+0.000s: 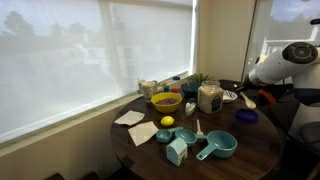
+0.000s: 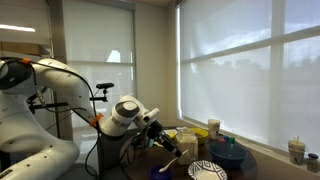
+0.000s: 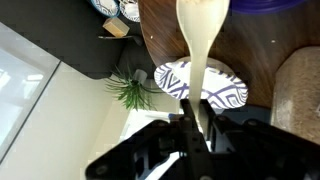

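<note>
Round dark table [image 1: 250,150] stood by blinded windows. Left of the yellow bowl [image 1: 166,101], one: white napkins [image 1: 129,118], two. Just before the bowl: lemon [image 1: 167,122], one. In front and to the right of the bowl: teal measuring cups [image 1: 218,147], three; right of it: jar [image 1: 209,97], one. Farthest right of the bowl: gripper [image 3: 197,125], one, clamped on a pale spoon [image 3: 203,40], one, above a blue-striped dish [image 3: 228,92], one.

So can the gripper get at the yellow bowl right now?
Probably not to grasp it: the gripper is shut on a pale spoon, and the jar seems to stand between it and the yellow bowl.
</note>
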`<state>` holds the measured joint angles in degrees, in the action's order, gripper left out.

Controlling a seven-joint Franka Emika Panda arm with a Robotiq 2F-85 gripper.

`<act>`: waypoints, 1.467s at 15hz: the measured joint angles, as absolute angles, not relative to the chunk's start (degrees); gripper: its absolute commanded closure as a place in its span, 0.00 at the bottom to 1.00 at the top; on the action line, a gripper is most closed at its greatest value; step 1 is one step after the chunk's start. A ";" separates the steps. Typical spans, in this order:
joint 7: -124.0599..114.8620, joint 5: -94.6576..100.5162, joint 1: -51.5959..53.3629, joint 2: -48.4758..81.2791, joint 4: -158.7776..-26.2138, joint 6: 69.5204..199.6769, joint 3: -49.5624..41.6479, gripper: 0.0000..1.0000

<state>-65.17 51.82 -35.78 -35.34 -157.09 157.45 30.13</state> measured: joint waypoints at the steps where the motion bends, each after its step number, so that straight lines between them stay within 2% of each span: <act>1: -66.41 52.42 -36.41 -35.73 -157.09 157.44 31.24 0.97; 16: -80.16 60.22 -45.56 -44.86 -156.48 153.89 46.82 0.97; 22: -88.61 71.01 -42.30 -44.94 -155.12 144.45 46.85 0.97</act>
